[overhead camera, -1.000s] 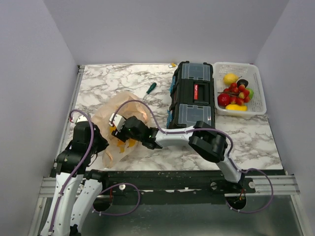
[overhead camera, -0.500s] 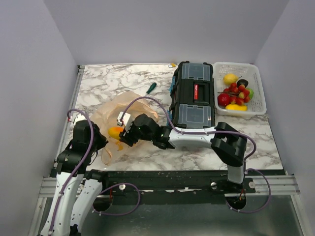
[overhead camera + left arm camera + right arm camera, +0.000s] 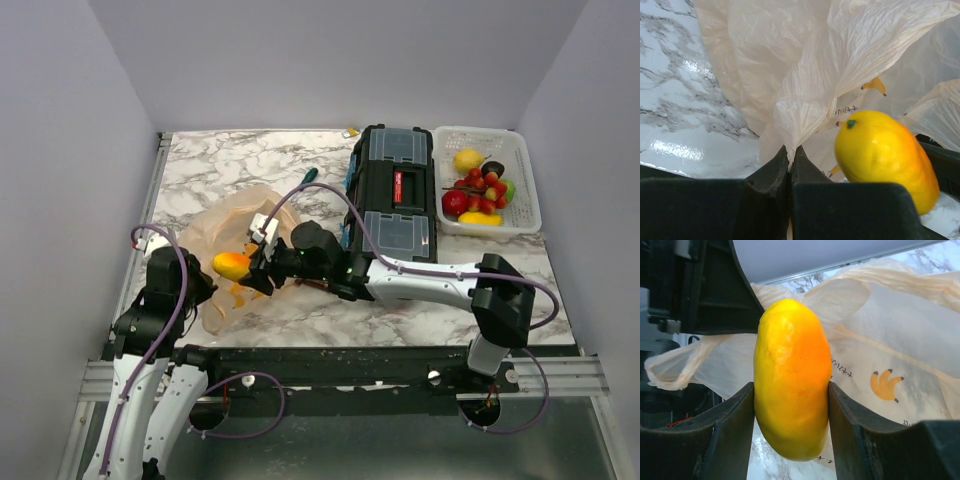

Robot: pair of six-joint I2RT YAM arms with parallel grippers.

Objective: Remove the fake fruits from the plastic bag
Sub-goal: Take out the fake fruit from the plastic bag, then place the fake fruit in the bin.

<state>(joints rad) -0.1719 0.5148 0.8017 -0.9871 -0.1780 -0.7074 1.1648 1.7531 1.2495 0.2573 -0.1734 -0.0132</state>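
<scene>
A yellow-orange fake mango (image 3: 232,265) is clamped between the fingers of the right hand (image 3: 244,271), held over the crumpled peach plastic bag (image 3: 236,214) at the marble bench's (image 3: 205,160) 8 o'clock. The left hand (image 3: 790,165), at the mango's 7 o'clock, is pinched tight on a fold of the bag's film. A green-handled screwdriver (image 3: 305,179) lies at the bag's 1 o'clock, and a black toolbox (image 3: 395,195) stands at its 2 o'clock. Beyond it, a white basket (image 3: 527,180) holds a lemon (image 3: 467,158), a red ball (image 3: 455,202) and a cluster of red berries (image 3: 485,185).
</scene>
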